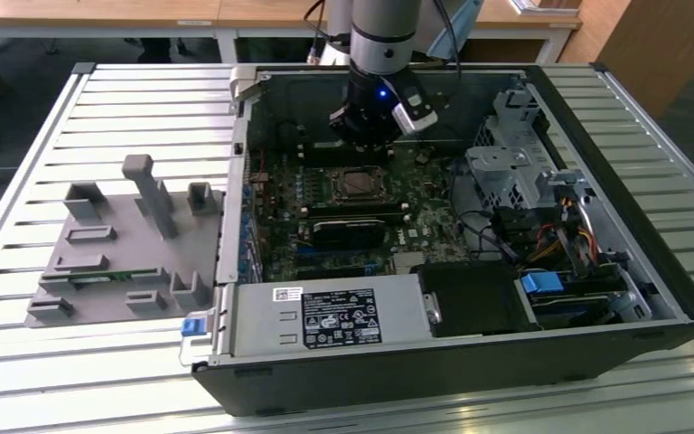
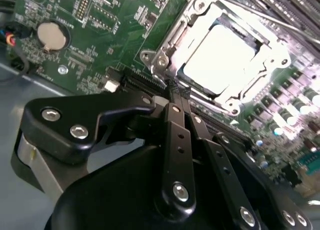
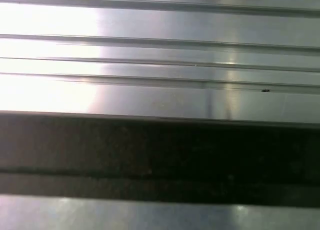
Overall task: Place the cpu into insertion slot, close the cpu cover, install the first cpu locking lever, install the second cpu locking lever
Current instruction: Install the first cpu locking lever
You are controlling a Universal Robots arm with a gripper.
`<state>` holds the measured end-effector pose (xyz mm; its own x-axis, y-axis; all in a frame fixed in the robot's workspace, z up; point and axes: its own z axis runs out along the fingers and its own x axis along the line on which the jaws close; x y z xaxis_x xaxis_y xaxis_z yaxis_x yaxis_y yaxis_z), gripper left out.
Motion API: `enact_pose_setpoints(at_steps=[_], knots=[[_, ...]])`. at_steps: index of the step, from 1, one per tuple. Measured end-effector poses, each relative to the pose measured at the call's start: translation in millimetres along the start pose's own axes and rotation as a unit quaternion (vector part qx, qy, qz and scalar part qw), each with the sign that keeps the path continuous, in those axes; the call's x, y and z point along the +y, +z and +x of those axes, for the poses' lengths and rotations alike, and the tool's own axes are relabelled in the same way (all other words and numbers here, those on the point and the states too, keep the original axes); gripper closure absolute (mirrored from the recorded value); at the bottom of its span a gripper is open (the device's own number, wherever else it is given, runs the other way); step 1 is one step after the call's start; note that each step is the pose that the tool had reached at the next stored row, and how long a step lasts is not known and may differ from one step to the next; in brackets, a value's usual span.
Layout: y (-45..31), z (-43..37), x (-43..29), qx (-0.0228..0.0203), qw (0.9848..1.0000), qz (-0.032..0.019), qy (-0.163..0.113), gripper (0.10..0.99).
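The black gripper (image 1: 369, 143) hung inside the open black computer case (image 1: 468, 362), just at twelve o'clock of the square silver-rimmed insertion slot (image 1: 356, 184) on the green circuit board (image 1: 432, 231). In the second wrist view its fingers (image 2: 176, 107) looked clenched together and empty, though the tips were hard to see. The flat silvery-grey cpu (image 2: 219, 59) lay in the slot, with the thin silvery metal cpu cover (image 2: 172, 37) apparently framing it.

text: none legible | label on power supply (image 1: 337, 317): print unreadable
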<state>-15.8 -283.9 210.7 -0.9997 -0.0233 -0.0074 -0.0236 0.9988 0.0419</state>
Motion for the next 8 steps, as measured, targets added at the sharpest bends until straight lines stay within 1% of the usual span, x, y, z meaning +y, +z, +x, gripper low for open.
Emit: enact_pose_setpoints(at_steps=[1,8], knots=[[-1.1,0.0,0.0,0.0,1.0,0.0001,0.0,0.98],[-1.2,-0.6,-0.6,0.0,1.0,0.0,0.0,0.98]])
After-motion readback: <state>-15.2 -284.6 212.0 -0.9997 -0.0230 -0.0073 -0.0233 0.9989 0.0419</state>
